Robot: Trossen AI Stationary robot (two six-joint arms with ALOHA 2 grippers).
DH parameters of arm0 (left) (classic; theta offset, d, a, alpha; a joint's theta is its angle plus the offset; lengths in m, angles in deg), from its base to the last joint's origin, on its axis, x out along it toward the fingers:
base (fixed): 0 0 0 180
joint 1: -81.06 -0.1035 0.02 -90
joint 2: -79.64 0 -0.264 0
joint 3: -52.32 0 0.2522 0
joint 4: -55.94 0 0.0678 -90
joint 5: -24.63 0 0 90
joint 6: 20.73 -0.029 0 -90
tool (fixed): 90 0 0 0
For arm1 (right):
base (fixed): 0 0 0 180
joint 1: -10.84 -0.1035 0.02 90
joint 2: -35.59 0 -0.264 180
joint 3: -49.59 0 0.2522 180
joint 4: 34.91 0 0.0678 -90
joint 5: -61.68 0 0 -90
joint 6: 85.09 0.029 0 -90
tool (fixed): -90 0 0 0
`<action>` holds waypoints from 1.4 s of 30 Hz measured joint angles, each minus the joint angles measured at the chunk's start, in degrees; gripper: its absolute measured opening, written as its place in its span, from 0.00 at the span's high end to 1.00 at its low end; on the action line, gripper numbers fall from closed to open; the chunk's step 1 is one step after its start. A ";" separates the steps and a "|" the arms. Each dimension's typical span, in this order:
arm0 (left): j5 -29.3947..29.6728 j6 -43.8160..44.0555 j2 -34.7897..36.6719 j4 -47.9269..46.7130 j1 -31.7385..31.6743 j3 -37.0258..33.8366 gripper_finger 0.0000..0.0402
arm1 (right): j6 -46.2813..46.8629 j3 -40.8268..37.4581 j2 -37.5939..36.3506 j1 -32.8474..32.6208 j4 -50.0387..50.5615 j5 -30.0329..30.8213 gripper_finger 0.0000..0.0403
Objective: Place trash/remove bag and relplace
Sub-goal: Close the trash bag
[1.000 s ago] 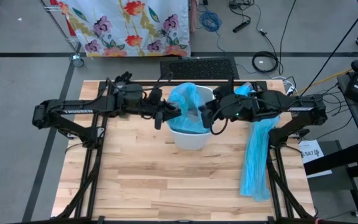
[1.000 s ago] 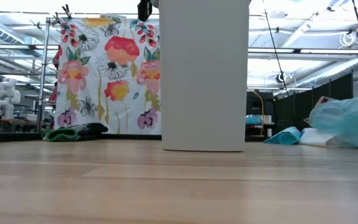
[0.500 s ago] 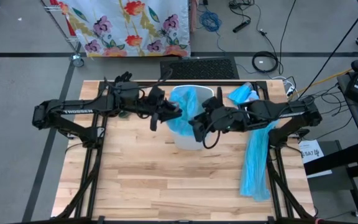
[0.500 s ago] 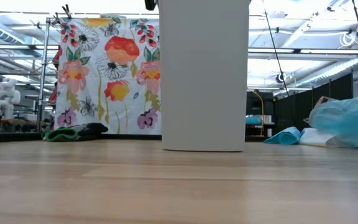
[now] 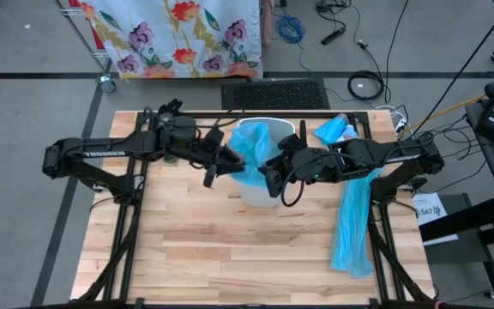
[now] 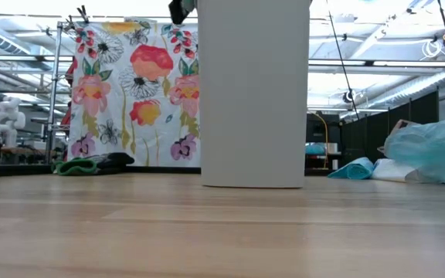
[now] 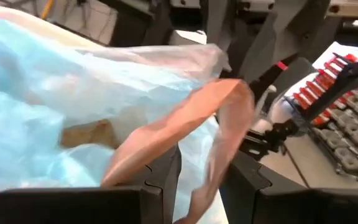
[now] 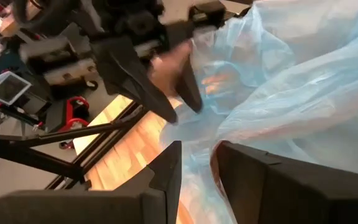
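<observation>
The white trash bin stands at the table's middle, toward its far side, lined with a light-blue bag whose top rises out of it. A brown paper wad shows through the film. My left gripper is at the bin's left rim, part open at the bag's orange-pink band. My right gripper hovers over the bin's mouth, part open at the bag film. The long light-blue plastic strip lies along the table's right side. My left gripper holds its two fingers apart at the bag's top edge, one inside the loop of the orange-pink band, coming from the table's left. The band loops up beyond the fingertips and the film hangs from it into the bin. My right gripper holds its fingers apart at the gathered blue film of the bag's top, coming from the table's right; an orange strip runs beside one finger. Several layers seem bunched there. The bag hangs below into the bin.
A second blue bag bundle lies at the table's far right corner. A flowered cloth hangs on a rack beyond the far edge, with a dark keyboard-like grate behind the bin. Bare wood spreads across the table's near half.
My right gripper has moved toward the table's left, across the bin's mouth, closer to my left gripper. My left gripper has drawn slightly toward the left and near side. The bag's raised top has been gathered narrower between the two.
</observation>
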 joint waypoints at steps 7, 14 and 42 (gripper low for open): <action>2.52 -1.69 4.62 -2.21 0.03 0.00 0.75 | -1.13 0.00 0.00 0.00 0.78 0.00 0.77; 7.51 -3.25 10.63 -13.27 -0.23 0.04 0.75 | -1.11 0.00 0.00 0.00 1.07 0.00 0.77; 11.18 -9.41 10.19 -1.74 2.57 0.04 0.75 | -5.95 0.00 0.00 0.66 -9.98 -0.02 0.77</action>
